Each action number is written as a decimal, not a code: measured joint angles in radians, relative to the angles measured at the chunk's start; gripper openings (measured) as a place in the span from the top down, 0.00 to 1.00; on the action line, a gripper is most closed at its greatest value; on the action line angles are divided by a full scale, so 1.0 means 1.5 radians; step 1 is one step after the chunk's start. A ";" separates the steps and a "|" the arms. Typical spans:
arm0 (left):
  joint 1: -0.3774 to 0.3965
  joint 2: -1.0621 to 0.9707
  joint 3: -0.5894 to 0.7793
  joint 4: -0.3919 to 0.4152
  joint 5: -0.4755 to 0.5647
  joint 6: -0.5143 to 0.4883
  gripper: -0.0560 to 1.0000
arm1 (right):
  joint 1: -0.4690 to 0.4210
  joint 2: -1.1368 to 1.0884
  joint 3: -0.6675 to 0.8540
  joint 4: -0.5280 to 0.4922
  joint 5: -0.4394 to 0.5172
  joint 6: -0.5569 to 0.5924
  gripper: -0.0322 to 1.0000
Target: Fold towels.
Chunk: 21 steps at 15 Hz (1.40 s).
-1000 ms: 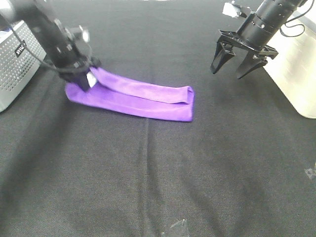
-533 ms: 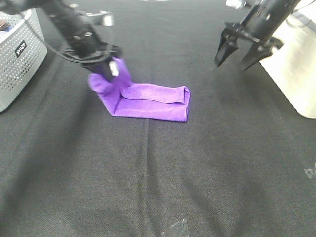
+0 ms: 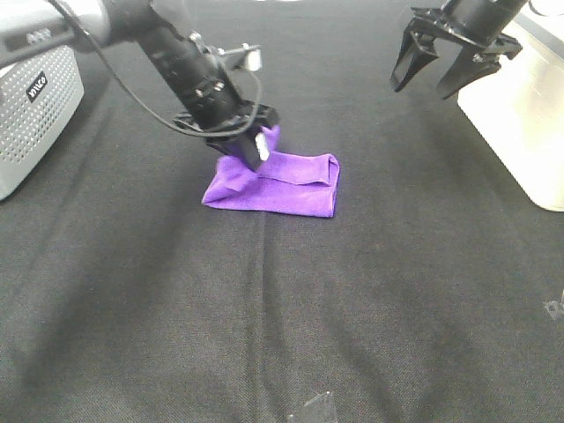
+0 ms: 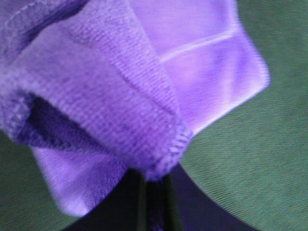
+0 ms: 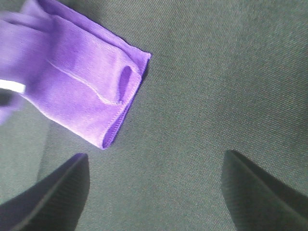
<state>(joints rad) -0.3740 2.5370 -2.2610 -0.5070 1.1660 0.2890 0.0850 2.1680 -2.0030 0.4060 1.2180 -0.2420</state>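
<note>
The purple towel [image 3: 291, 183] lies folded into a long strip on the black table, its left end lifted and carried over toward the right end. My left gripper [image 3: 249, 152] is shut on that lifted end, beside its white tag; in the left wrist view purple cloth [image 4: 110, 101] fills much of the frame, pinched between the fingers. My right gripper [image 3: 438, 75] is open and empty, raised at the back right, away from the towel. The right wrist view shows the towel's folded right end [image 5: 82, 91] beyond the open fingertips.
A grey perforated basket [image 3: 35, 106] stands at the left edge. A white translucent bin [image 3: 520, 115] stands at the right edge. The black cloth tabletop [image 3: 282, 317] stretches toward the front.
My left gripper has carried the towel's left end rightward over the strip, shortening it. My right gripper has risen and drawn back a little.
</note>
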 joint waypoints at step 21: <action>0.017 0.025 -0.203 0.171 0.029 -0.137 0.33 | 0.000 -0.114 0.000 -0.047 0.002 0.036 0.26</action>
<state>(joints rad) -0.3490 2.5750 -2.5650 -0.2500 1.2100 0.0830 0.0850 1.9970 -2.0030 0.3360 1.2210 -0.1880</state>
